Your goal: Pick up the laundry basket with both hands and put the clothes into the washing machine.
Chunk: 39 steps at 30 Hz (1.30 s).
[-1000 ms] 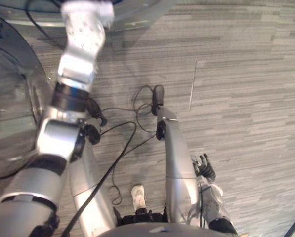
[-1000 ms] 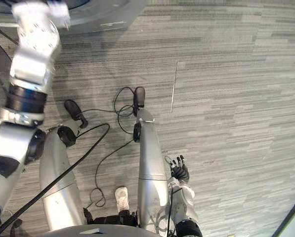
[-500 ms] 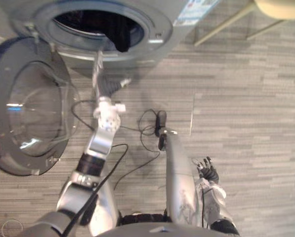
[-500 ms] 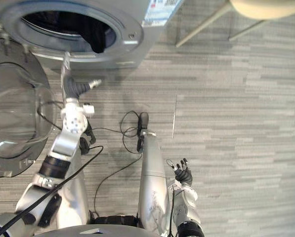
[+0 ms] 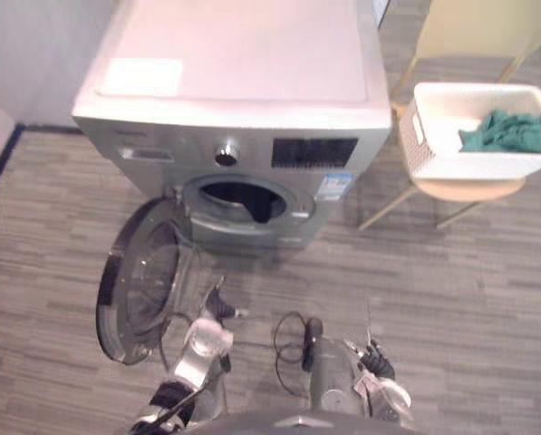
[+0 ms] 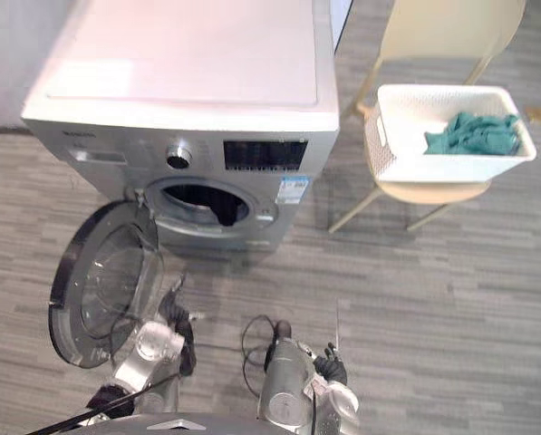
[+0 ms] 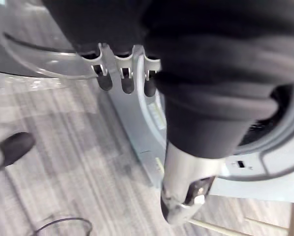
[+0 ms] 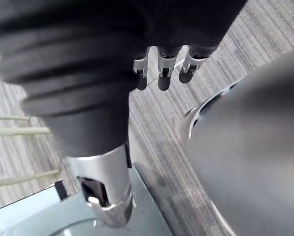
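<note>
— White basket (image 5: 430,136), where is it?
— On the chair (image 5: 460,188) by the washing machine (image 5: 243,82), clothes (image 5: 507,132) inside, well apart from me. My left hand (image 5: 220,306) and right hand (image 5: 376,360) hang loose, holding nothing.

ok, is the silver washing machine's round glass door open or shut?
Open. The round glass door is swung out left of the silver washing machine, baring its drum opening with dark cloth inside.
</note>
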Tool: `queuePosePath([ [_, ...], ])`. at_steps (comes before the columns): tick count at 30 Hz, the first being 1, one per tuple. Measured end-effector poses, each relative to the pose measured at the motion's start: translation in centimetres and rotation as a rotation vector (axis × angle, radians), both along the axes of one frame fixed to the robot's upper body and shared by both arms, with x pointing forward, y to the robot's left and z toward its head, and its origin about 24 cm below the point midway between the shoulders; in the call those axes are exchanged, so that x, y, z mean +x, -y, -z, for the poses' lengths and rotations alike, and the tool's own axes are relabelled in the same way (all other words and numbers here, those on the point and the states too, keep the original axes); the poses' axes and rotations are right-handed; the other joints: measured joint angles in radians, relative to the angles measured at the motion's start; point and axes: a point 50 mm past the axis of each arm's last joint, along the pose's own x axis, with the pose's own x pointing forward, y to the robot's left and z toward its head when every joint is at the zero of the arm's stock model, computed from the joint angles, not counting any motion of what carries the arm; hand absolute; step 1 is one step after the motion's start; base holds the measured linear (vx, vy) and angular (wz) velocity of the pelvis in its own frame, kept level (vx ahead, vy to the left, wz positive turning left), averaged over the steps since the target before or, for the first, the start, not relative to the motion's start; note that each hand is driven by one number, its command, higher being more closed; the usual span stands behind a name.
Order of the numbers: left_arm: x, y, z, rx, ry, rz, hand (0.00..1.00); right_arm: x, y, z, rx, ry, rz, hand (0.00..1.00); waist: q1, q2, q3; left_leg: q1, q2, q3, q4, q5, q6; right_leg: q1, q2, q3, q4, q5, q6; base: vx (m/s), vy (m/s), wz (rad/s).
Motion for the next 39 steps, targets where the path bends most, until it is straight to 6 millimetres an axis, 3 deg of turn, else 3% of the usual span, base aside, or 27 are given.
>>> queuePosePath([
  [4,-4.4,-3.7,3.2,0.01,-0.219,-0.204,0.0,-1.0,-0.6,0.7,0.01,-0.054,-0.018,0.0,0.0,-0.019,-0.057,0.102,0.005,0.02,-0.089,0.027,-0.01,0.08,0.015,-0.004,-0.051,0.002,-0.002,0.12,-0.032,-0.03],
  [8,-6.9,-6.3,4.1,0.008,-0.298,-0.361,0.0,-2.4,-0.9,1.8,0.022,-0.137,-0.059,0.0,0.0,-0.022,-0.084,0.177,0.033,0.015,-0.098,0.029,-0.02,0.19,0.045,-0.028,-0.114,0.006,-0.005,0.1,-0.04,0.06],
  [14,-7.4,-6.1,4.4,-0.036,-0.312,-0.419,0.0,-2.1,-0.6,2.1,-0.021,-0.185,-0.164,0.0,0.003,0.0,-0.098,0.154,0.038,-0.059,-0.038,0.033,-0.022,0.264,0.062,-0.115,-0.136,-0.003,-0.009,0.01,-0.026,0.4],
  [16,-7.4,-5.5,4.5,-0.041,-0.314,-0.39,0.0,-1.4,-0.2,2.0,-0.046,-0.19,-0.195,0.0,0.005,0.023,-0.106,0.115,0.035,-0.072,-0.01,0.062,-0.012,0.263,0.062,-0.14,-0.127,-0.017,-0.03,-0.11,-0.011,0.59],
  [17,-7.4,-5.5,4.4,-0.029,-0.312,-0.367,0.0,-1.0,-0.2,2.0,-0.054,-0.199,-0.216,0.0,0.009,0.018,-0.118,0.111,0.023,-0.084,-0.052,0.114,-0.023,0.265,0.053,-0.159,-0.146,-0.014,-0.067,-0.15,0.042,0.6],
  [18,-6.9,-5.5,4.2,-0.046,-0.296,-0.376,0.0,-0.9,-0.4,2.1,-0.049,-0.208,-0.221,0.0,0.015,0.016,-0.116,0.072,0.026,-0.065,0.096,0.032,0.004,0.26,0.031,-0.182,-0.144,-0.001,-0.067,-0.15,0.055,0.38],
  [19,-6.7,-5.1,4.1,-0.056,-0.284,-0.379,0.0,-0.4,0.0,1.9,-0.073,-0.209,-0.236,0.0,0.03,0.036,-0.117,0.005,0.059,-0.05,0.453,-0.085,0.047,0.261,0.028,-0.19,-0.121,0.001,-0.065,-0.1,0.062,0.11],
  [20,-7.1,-5.0,4.3,-0.059,-0.296,-0.378,0.0,-0.1,0.3,1.8,-0.084,-0.205,-0.244,0.0,0.034,0.052,-0.121,-0.002,0.078,-0.048,0.592,-0.104,0.046,0.266,0.032,-0.189,-0.113,0.0,-0.063,-0.12,0.092,0.01],
  [21,-7.8,-4.8,4.5,-0.059,-0.313,-0.375,0.0,-0.2,0.6,1.8,-0.096,-0.209,-0.249,0.0,0.034,0.077,-0.138,0.008,0.099,-0.045,0.709,-0.076,0.055,0.275,0.04,-0.186,-0.109,-0.001,-0.061,-0.1,0.138,0.12],
  [22,-8.5,-4.7,4.7,-0.053,-0.333,-0.363,0.0,0.0,0.7,1.6,-0.103,-0.202,-0.254,0.0,0.016,0.096,-0.146,0.038,0.108,-0.003,0.686,-0.066,0.054,0.295,0.05,-0.186,-0.12,0.004,-0.048,-0.08,0.09,0.33],
  [23,-8.7,-4.8,4.8,-0.044,-0.342,-0.356,0.0,0.0,0.5,1.7,-0.096,-0.205,-0.254,0.0,0.011,0.084,-0.152,0.057,0.084,0.025,0.625,-0.065,0.056,0.298,0.046,-0.171,-0.143,0.005,-0.05,-0.04,0.014,0.55],
  [24,-8.7,-5.3,4.8,-0.029,-0.342,-0.351,0.0,0.1,-0.2,1.9,-0.079,-0.208,-0.261,0.0,0.011,0.055,-0.161,0.102,0.031,0.035,0.493,-0.068,0.056,0.298,0.033,-0.142,-0.191,0.021,-0.081,-0.12,-0.007,0.64],
  [25,-8.4,-6.3,4.6,0.002,-0.333,-0.346,0.0,0.0,-1.3,2.1,-0.047,-0.209,-0.261,0.0,0.007,0.002,-0.165,0.147,0.034,0.066,0.511,-0.139,0.07,0.297,0.006,-0.156,-0.258,0.081,-0.106,-0.19,0.041,0.42],
  [26,-8.4,-6.3,4.7,0.013,-0.339,-0.335,0.0,0.6,-1.5,2.0,-0.043,-0.197,-0.266,0.0,0.016,0.032,-0.167,0.174,0.09,0.064,0.513,-0.172,0.025,0.294,0.034,-0.178,-0.274,0.111,-0.1,-0.21,0.117,0.41],
  [27,-8.9,-5.9,5.0,0.016,-0.368,-0.308,0.0,1.0,-1.3,1.8,-0.052,-0.183,-0.264,0.0,0.008,0.076,-0.173,0.227,0.121,0.042,0.385,-0.23,-0.048,0.278,0.066,-0.207,-0.288,0.128,-0.082,-0.17,0.129,0.37],
  [28,-9.0,-5.7,5.1,0.017,-0.379,-0.295,0.0,1.2,-1.0,1.7,-0.06,-0.179,-0.264,0.0,-0.002,0.085,-0.179,0.236,0.11,0.055,0.315,-0.255,-0.041,0.27,0.069,-0.223,-0.303,0.137,-0.079,-0.15,0.144,0.85],
  [29,-9.0,-5.5,5.1,0.03,-0.385,-0.256,0.0,1.2,-1.1,1.7,-0.057,-0.18,-0.266,0.0,-0.021,0.077,-0.19,0.264,0.075,0.055,0.155,-0.277,-0.017,0.266,0.067,-0.243,-0.345,0.164,-0.074,-0.17,0.124,0.99],
  [30,-8.5,-5.7,4.9,0.042,-0.373,-0.232,0.0,1.0,-1.5,1.9,-0.043,-0.191,-0.263,0.0,-0.013,0.044,-0.181,0.281,0.04,0.049,0.072,-0.254,-0.008,0.267,0.044,-0.27,-0.37,0.186,-0.083,-0.17,0.085,0.88],
  [32,-8.5,-6.1,4.9,0.067,-0.374,-0.205,0.0,0.4,-1.8,2.2,-0.029,-0.209,-0.26,0.0,-0.007,0.029,-0.187,0.28,0.007,0.023,0.018,-0.216,-0.001,0.268,0.027,-0.28,-0.373,0.193,-0.101,-0.16,0.04,0.49],
  [35,-8.7,-5.8,4.9,0.089,-0.373,-0.148,0.0,-0.8,-1.5,2.5,-0.031,-0.235,-0.25,0.0,-0.021,0.013,-0.206,0.288,-0.03,-0.042,-0.026,-0.184,-0.007,0.3,-0.003,-0.337,-0.361,0.191,-0.089,-0.05,0.011,0.66],
  [38,-8.6,-5.1,4.9,0.068,-0.358,-0.14,0.0,-1.9,-0.8,2.7,-0.041,-0.263,-0.242,0.0,-0.017,-0.003,-0.217,0.285,-0.055,-0.072,-0.112,-0.124,-0.005,0.279,-0.026,-0.364,-0.357,0.184,-0.079,-0.01,-0.019,0.42],
  [39,-8.6,-5.0,4.9,0.051,-0.354,-0.157,0.0,-2.0,-0.7,2.7,-0.042,-0.269,-0.24,0.0,-0.012,0.004,-0.217,0.282,-0.058,-0.074,-0.131,-0.111,-0.007,0.266,-0.03,-0.364,-0.353,0.184,-0.079,0.0,-0.014,0.07],
])
